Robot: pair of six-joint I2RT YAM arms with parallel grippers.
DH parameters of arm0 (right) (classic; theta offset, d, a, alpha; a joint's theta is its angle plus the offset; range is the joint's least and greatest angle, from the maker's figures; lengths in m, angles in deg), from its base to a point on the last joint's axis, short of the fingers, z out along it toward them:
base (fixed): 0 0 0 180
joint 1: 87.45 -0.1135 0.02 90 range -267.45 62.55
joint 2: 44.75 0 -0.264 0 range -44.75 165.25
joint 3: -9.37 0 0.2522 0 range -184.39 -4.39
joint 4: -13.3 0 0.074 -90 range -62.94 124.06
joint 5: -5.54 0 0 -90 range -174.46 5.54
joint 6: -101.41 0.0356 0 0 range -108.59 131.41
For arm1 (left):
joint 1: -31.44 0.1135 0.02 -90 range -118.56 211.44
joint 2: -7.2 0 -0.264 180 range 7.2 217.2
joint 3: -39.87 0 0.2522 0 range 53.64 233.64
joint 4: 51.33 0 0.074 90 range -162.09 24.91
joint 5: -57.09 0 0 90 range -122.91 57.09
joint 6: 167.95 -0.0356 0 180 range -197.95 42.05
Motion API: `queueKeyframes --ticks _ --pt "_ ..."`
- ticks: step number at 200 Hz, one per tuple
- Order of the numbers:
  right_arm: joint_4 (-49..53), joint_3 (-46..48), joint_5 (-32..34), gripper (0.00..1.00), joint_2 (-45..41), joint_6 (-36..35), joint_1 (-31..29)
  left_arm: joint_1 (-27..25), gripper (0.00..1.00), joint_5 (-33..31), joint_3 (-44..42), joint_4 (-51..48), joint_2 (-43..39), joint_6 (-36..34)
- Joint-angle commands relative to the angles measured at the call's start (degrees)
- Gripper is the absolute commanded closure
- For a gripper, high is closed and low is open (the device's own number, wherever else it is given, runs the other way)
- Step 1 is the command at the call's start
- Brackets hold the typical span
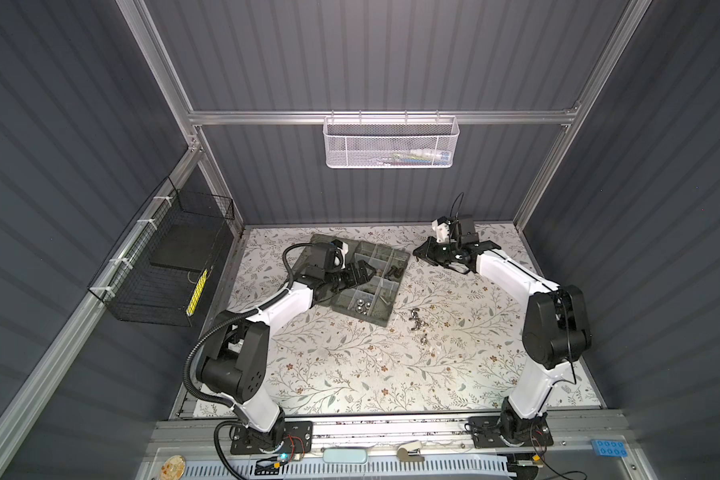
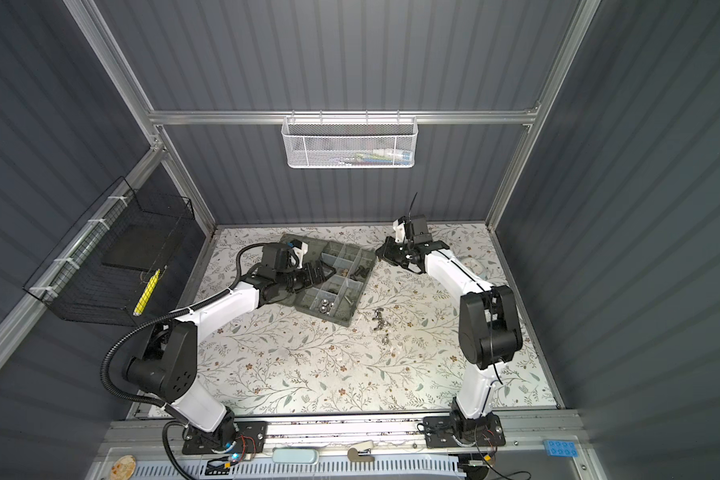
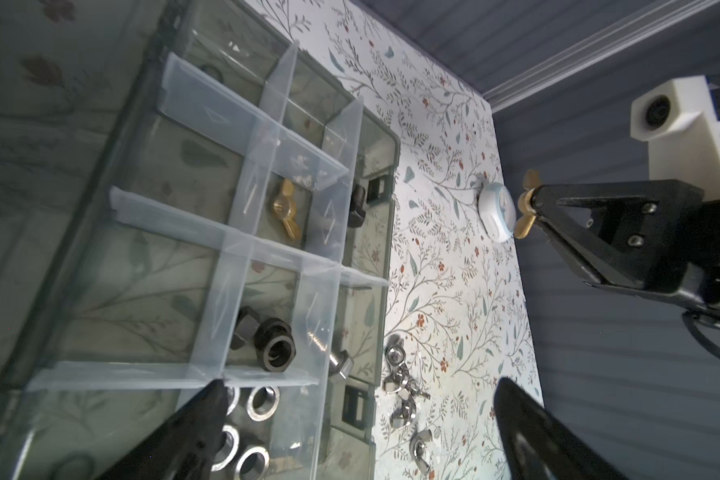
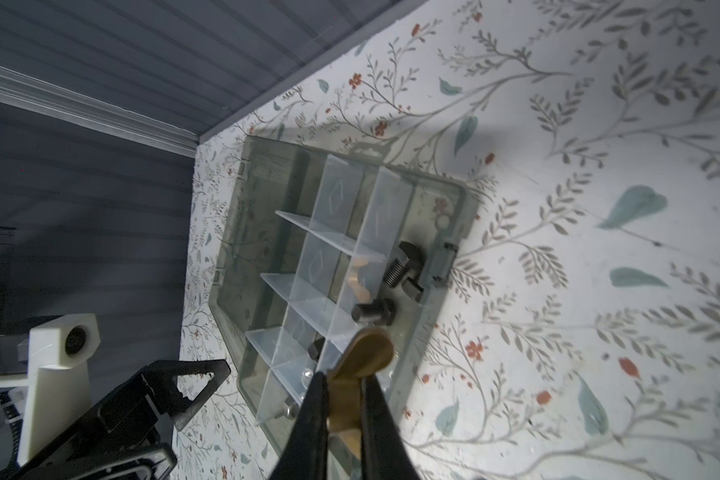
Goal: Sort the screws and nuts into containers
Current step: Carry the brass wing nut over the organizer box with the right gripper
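The right claw [image 4: 346, 376] pinches a brass wing nut [image 4: 368, 349] in the air, just beside the right-hand corner of the organiser box [image 1: 366, 321]. The left claw [image 3: 362, 384] hangs wide open over the compartments [image 3: 163, 291]. Loose silver wing nuts [image 1: 418, 321] lie on the desk [image 1: 350, 365] beside the box.

I see a white floral-patterned tabletop [image 1: 350, 374]. A translucent grey-green plastic organiser box [image 1: 399, 286] lies toward 11 o'clock, with loose silver metal nuts [image 1: 418, 322] just beside its 4 o'clock corner. A small round white object [image 3: 497, 212] lies toward 2 o'clock.
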Motion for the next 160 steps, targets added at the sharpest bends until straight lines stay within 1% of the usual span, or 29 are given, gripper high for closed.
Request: queueKeyframes --ticks 1,15,29,64,95,123,160 --pt "-3.3 -4.6 -4.9 0.94 4.5 1.2 -1.0 1.5 0.00 0.0 1.6 -0.8 -1.8 -1.1" --pt "-5.6 -7.1 -7.0 0.93 7.5 1.4 -1.9 2.5 0.00 0.1 1.2 -0.4 -1.6 -0.5" --pt "-7.0 -8.9 -7.7 0.93 9.9 0.5 -3.4 2.9 0.00 0.4 0.8 0.1 -1.2 0.0" --pt "-11.5 -10.2 -9.6 0.93 14.5 -1.6 -6.4 2.9 0.00 0.6 0.8 0.3 0.1 0.1" --pt "-15.2 -10.1 -11.8 0.92 17.5 -1.0 -7.1 2.9 0.00 0.9 0.8 0.4 1.1 0.4" --pt "-17.5 -9.5 -12.2 0.92 19.0 -0.7 -7.5 2.9 0.00 2.2 0.8 1.4 2.4 1.7" --pt "-17.8 -10.3 -12.1 0.89 21.5 -0.1 -7.5 3.0 0.00 4.1 0.2 3.2 3.5 3.6"
